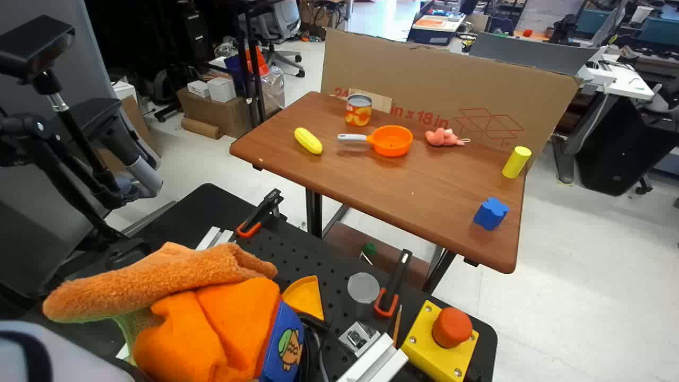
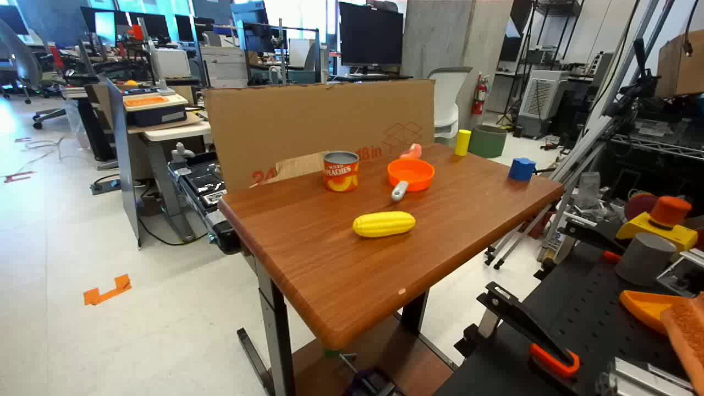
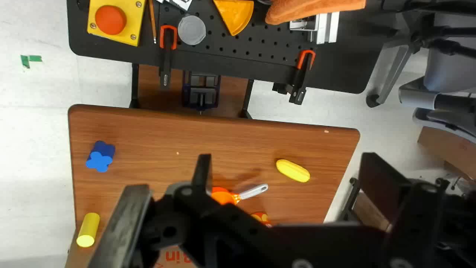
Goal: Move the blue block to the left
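Wrist view shows the blue block (image 3: 100, 156) by itself at frame left, maybe so the wide-spread, empty pincer (image 3: 284, 173) fits around it

Blue block (image 1: 491, 214), brown wood-grained table (image 1: 371, 180)

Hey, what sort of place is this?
Probably a robotics lab: there's a red emergency-stop-style button on a yellow box, a perforated black bench, and a large computer monitor in the background.
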{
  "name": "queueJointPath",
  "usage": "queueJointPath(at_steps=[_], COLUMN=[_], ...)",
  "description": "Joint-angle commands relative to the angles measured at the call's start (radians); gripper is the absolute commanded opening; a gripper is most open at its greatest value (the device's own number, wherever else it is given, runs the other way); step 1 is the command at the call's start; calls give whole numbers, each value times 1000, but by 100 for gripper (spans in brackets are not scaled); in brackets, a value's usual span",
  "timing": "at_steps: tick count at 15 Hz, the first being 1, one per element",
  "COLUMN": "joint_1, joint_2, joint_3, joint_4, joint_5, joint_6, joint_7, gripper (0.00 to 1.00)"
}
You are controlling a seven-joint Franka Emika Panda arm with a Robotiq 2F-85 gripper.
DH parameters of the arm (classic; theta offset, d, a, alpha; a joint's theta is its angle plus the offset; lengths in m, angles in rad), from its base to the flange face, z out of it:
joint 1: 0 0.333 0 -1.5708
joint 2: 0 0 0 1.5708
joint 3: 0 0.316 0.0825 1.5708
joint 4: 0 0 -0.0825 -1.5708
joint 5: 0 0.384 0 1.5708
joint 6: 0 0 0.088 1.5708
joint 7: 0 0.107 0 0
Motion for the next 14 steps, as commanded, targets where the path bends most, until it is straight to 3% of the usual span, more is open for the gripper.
queueJointPath(at_steps=[1, 5, 9, 14], joint_1=[-12, -12, 16, 83], joint_2=[4, 4, 163, 469], joint_3=[10, 10, -15, -75], joint_4=[2, 2, 38, 115], joint_5=[9, 9, 37, 46], joint_6=[-1, -1, 180, 464], joint_7=[-8, -8, 2, 42], gripper=[100, 100, 100, 100])
